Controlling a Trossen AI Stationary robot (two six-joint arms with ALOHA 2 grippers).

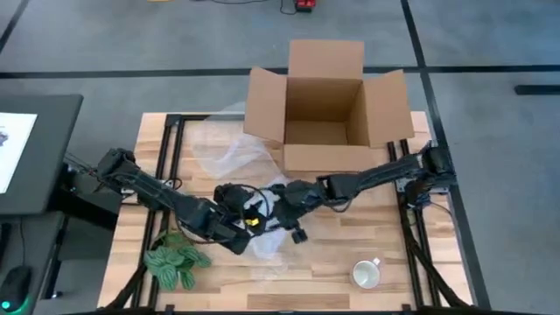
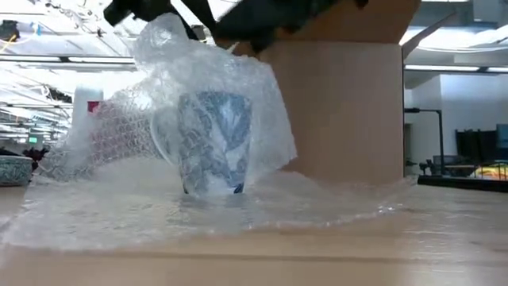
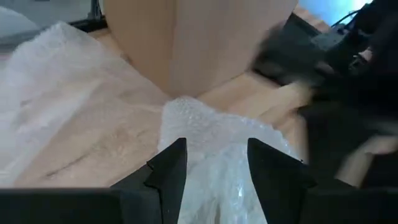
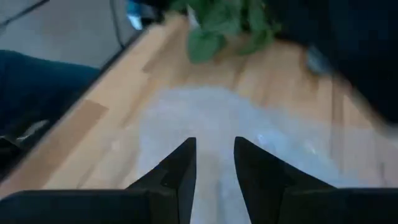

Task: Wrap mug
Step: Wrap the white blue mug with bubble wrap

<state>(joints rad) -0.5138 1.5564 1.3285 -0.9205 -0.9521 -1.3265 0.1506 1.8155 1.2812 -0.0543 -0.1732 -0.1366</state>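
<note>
2 arms meet at mid-table over the bubble wrap. The left gripper and right gripper sit close together. Behind stands an open box; a plant and a white mug lie near the front.

mug on bubble wrap, box behind

Overhead and table-level views, both on the bubble wrap; wrist cameras close above it.
</note>
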